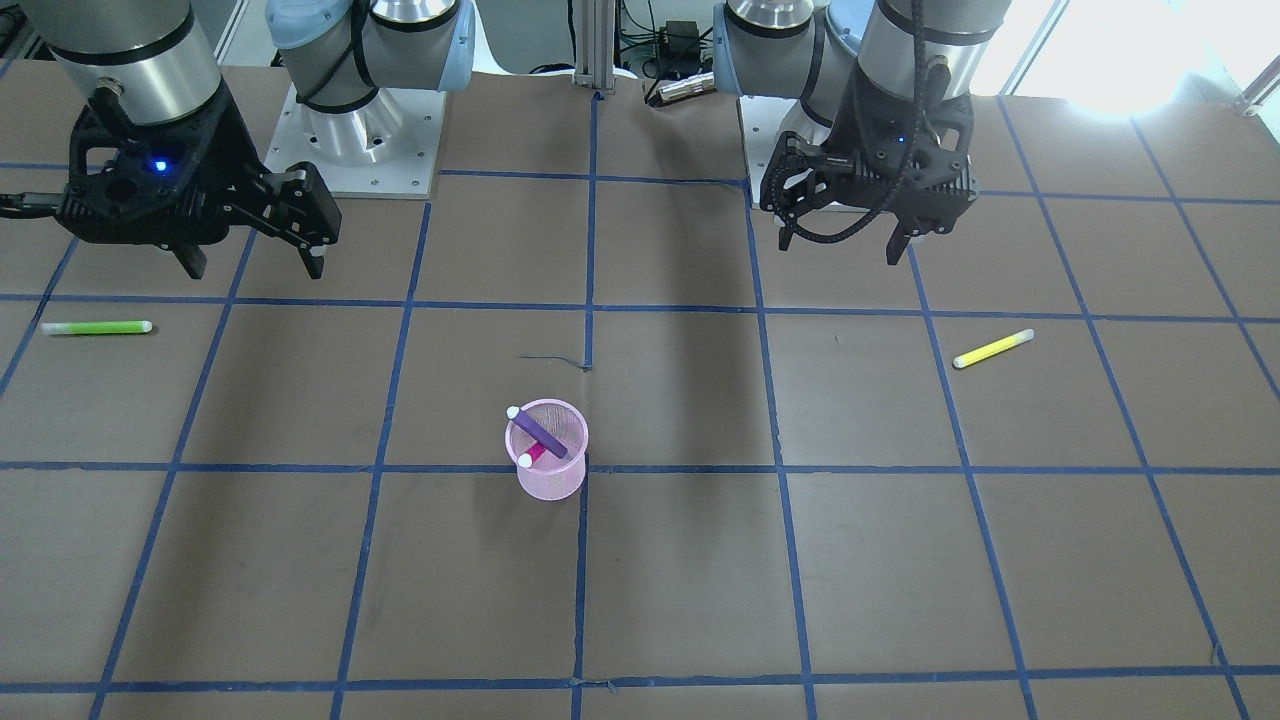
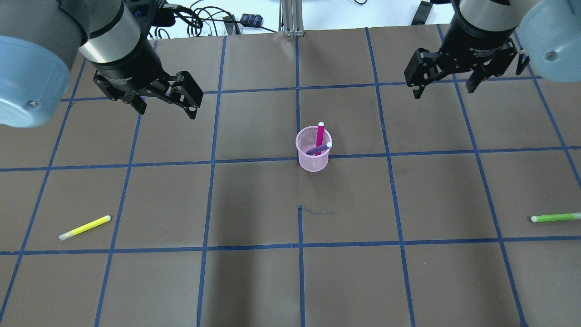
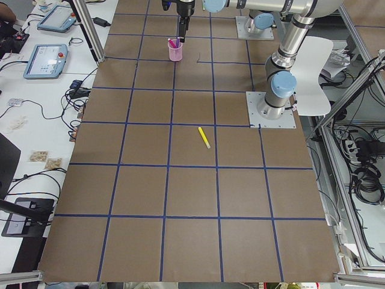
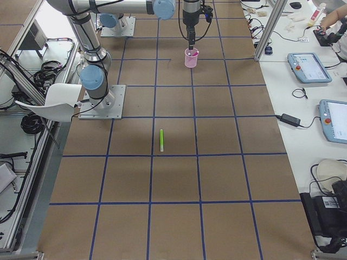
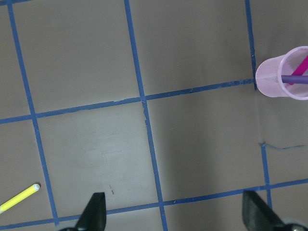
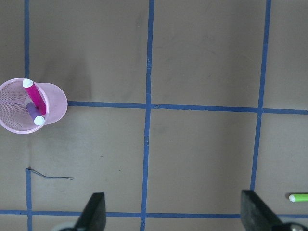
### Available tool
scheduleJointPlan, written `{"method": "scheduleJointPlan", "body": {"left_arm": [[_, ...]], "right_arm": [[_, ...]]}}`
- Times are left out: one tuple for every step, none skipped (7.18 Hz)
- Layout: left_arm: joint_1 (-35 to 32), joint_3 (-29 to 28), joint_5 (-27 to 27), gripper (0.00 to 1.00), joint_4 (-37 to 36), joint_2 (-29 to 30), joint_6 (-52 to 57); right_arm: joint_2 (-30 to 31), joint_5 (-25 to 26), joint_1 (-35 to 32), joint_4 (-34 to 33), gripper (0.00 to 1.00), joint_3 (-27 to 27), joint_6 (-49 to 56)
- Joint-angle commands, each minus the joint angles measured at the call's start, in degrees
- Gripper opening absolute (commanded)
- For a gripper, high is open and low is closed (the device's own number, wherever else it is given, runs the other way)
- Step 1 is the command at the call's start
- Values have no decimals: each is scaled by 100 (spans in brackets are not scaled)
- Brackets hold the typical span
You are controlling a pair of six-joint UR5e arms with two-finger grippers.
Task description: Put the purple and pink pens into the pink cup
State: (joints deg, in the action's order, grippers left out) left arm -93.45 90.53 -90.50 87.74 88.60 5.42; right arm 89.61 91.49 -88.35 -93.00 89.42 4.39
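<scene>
The pink cup [image 2: 313, 159] stood upright mid-tabletop [image 2: 254, 281], and both pens were in it! The pink pen [image 2: 320, 134] and purple pen [image 2: 317, 149] leaned crossed, white tips over the rim. The left claw [image 2: 168, 106] hung spread and empty, well apart from the cup. The right claw [image 2: 444, 86] did likewise. A yellow pen [image 2: 85, 227] and a green pen [image 2: 556, 217] lay far out.

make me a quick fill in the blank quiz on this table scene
The cup holding the purple pen and pink pen is ____.
The yellow pen lies on the robot's ____ side.
The green pen lies on the robot's ____ side.
The left end effector and right end effector both hold ____.
Missing: pink; left; right; nothing.
</scene>
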Motion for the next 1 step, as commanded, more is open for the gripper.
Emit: {"method": "scheduleJointPlan", "body": {"left_arm": [[2,0,-3,100,6,0,64]], "right_arm": [[13,-132,29,10,100,-21,0]]}}
